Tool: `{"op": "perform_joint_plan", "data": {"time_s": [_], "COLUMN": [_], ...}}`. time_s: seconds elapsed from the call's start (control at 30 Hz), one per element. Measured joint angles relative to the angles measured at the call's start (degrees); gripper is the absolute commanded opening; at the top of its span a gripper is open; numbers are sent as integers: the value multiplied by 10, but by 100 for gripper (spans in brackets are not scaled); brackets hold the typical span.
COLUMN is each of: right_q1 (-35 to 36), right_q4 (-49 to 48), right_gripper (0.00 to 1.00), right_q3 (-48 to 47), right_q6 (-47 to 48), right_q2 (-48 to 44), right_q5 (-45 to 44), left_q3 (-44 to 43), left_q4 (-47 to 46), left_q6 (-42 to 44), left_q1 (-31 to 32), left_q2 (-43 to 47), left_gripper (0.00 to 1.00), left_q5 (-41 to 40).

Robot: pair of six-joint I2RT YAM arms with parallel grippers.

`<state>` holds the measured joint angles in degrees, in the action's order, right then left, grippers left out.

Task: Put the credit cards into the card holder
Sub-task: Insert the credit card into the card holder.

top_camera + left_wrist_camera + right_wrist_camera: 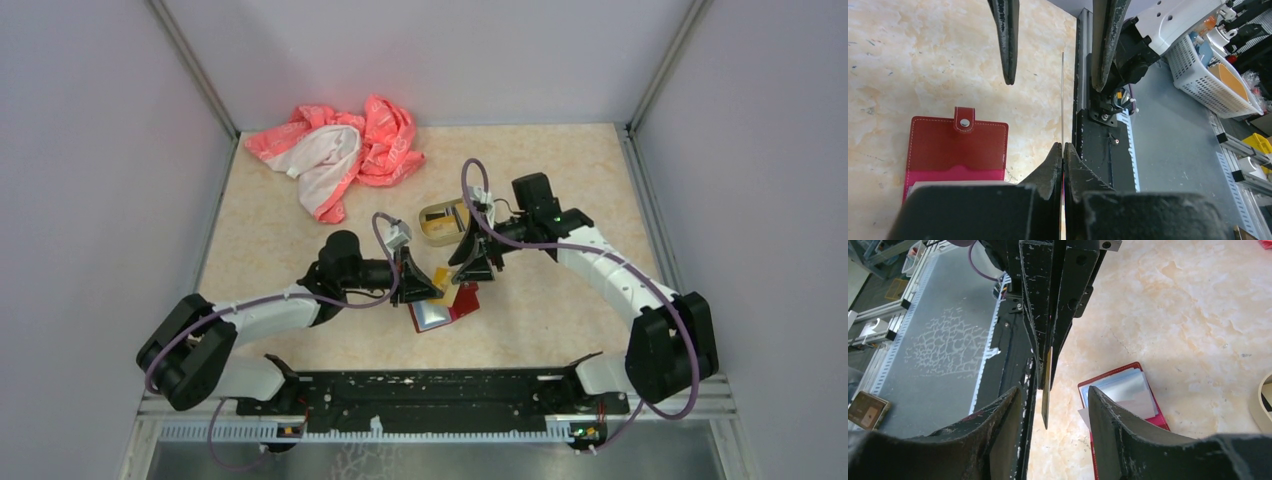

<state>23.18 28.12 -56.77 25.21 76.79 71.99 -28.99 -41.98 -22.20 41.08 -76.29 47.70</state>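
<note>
Your left gripper (1063, 148) has its jaws pressed together on one credit card (1062, 95). Both wrist views show this card only edge-on, so its face is hard to read. From above, a yellow-gold corner shows between the two grippers. Your right gripper (1055, 390) has its jaws spread to either side of that card, with neither finger visibly touching it. The card holder (959, 142) lies open on the table (560, 180) beneath them, near the black base rail (430, 385). The left fingers cut off part of it, and pale plastic sleeves show inside it. The tin tray (445, 222) lies just beyond, partly hidden by the right gripper. The pink cloth (340, 150) sits well apart at the far left, with open tabletop to the far right.
</note>
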Motion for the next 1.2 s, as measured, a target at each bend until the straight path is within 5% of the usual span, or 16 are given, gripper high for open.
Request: {"op": "perform_joint_plan", "data": {"time_s": [0.37,0.53,0.6,0.63,0.73,0.83,0.97,1.2], "right_q1": [29,31,32,33,33,33,20,-1], "right_q4": [20,23,26,28,36,46,46,43], "right_gripper": [26,0,0,0,0,0,0,0], "right_q3": [0,0,0,0,-6,-14,-15,-15], "right_q6": [22,24,23,24,30,33,33,26], "right_q2": [14,21,22,22,28,32,32,32], "right_q5": [-23,-30,-29,-29,-30,-34,-45,-57], "left_q3": [-2,-2,-2,-2,0,11,75,149], "left_q4": [22,21,21,21,18,8,9,33], "left_q6": [2,-1,-2,-3,-5,-17,-31,-84], "left_q1": [-6,-7,-7,-8,-11,-21,-50,-65], "left_q2": [0,-1,-2,-2,-3,4,63,100], "left_gripper": [0,0,0,3,42,53,48,19], "left_q5": [3,4,3,4,2,-13,-52,-132]}}
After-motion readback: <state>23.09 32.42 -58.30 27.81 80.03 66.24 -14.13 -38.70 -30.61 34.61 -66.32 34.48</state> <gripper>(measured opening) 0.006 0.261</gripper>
